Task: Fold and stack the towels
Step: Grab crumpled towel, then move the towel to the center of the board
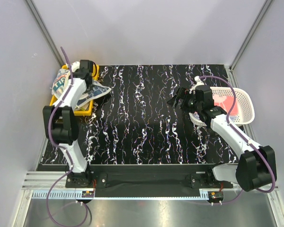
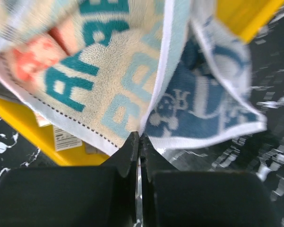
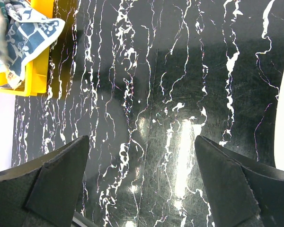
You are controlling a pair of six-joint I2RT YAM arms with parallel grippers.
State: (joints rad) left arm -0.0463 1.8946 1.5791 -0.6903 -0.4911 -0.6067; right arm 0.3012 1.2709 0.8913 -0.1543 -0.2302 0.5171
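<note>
Black, white-veined table (image 1: 142,127) is sitting between pale walls (image 1: 146,28). Left gripper (image 2: 139,138) is pinching the hem of the beige teal-lettered towel (image 2: 99,71) with its fingers pressed together. The towel is draping over the rim of the yellow bin (image 1: 54,101) at the far left. Right gripper (image 3: 139,144) is hovering above the table, spread wide and holding nothing.

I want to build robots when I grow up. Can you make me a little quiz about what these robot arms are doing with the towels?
1. True or false: the right gripper holds a towel.
2. What does the left gripper pinch? A the lettered towel; B a cup; C nothing.
3. Fill in: the pink towel lies in the white mesh ____.

Key: 1 false, it is open and empty. 2 A. 3 basket.
</note>
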